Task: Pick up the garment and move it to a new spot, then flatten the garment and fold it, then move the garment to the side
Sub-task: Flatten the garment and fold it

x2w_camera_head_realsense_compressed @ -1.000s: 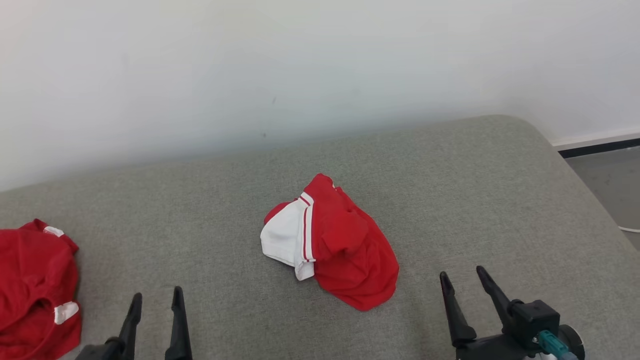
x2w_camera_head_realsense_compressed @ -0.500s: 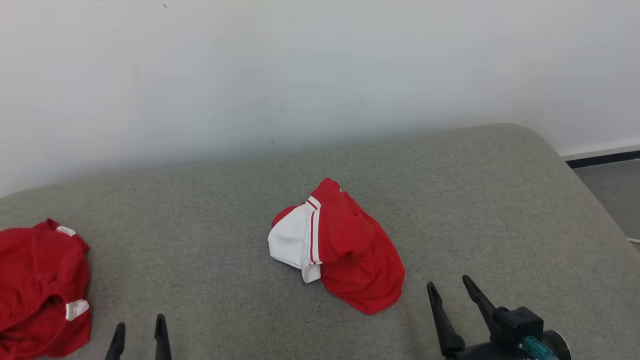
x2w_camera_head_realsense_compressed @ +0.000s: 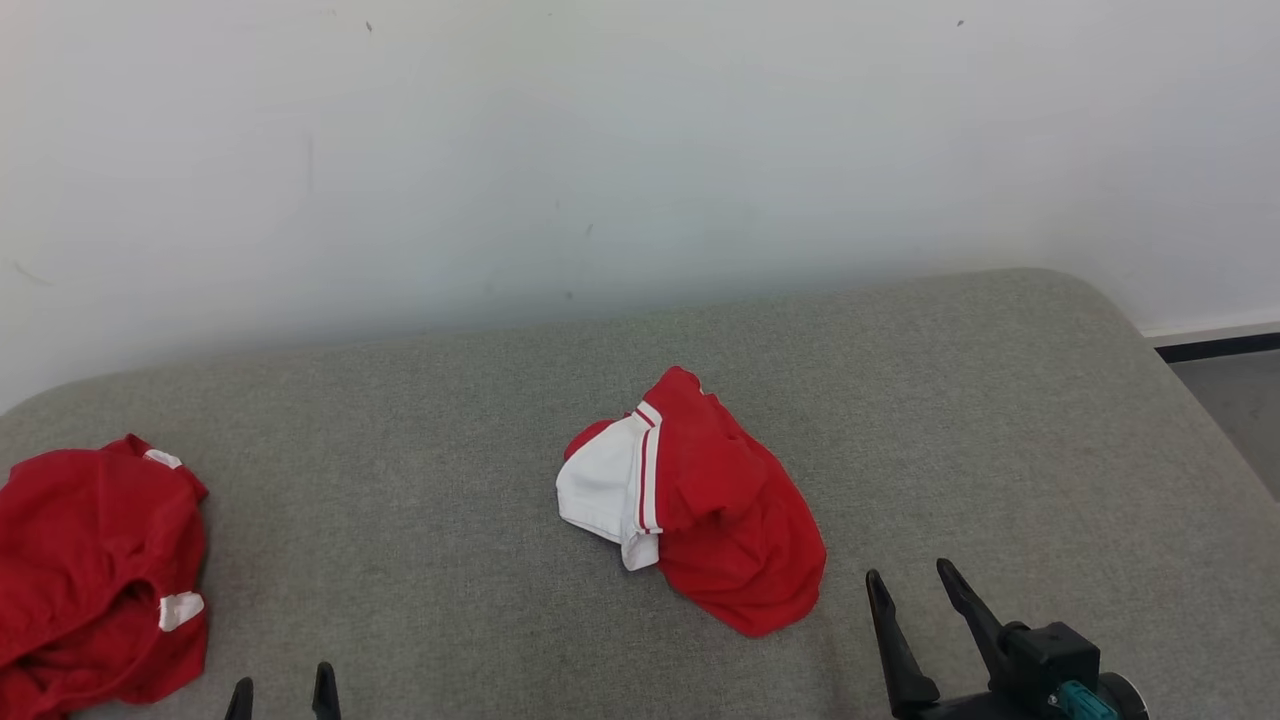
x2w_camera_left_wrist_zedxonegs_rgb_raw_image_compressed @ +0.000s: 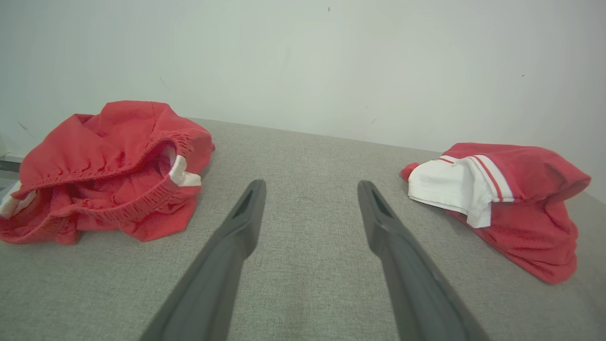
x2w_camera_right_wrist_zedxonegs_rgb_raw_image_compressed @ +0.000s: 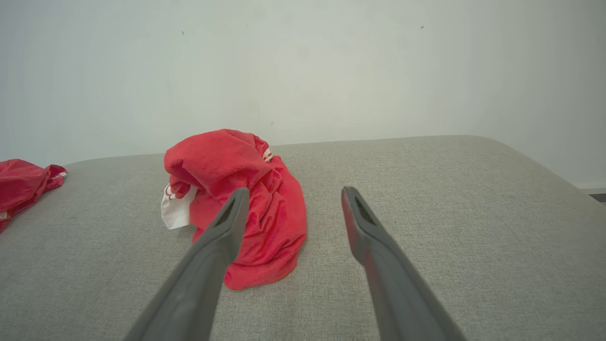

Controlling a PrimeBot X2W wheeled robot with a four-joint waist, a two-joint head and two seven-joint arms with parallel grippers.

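While both jaws gape empty, two crumpled red garments [x2w_camera_head_realsense_compressed: 700, 500] [x2w_camera_head_realsense_compressed: 95, 570] lie apart on one cushion [x2w_camera_head_realsense_compressed: 420, 480].

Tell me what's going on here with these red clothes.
A two-armed robot faces a grey fabric cushion. A crumpled red-and-white garment lies mid-cushion, untouched. A second crumpled red garment lies to the robot's left. The left gripper and right gripper hang open and empty near the front edge, the right one closer to the middle garment. Nothing is picked up yet.

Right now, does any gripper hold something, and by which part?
Nothing is held. The left gripper and the right gripper are both open and empty; the crumpled red-and-white garment lies untouched.
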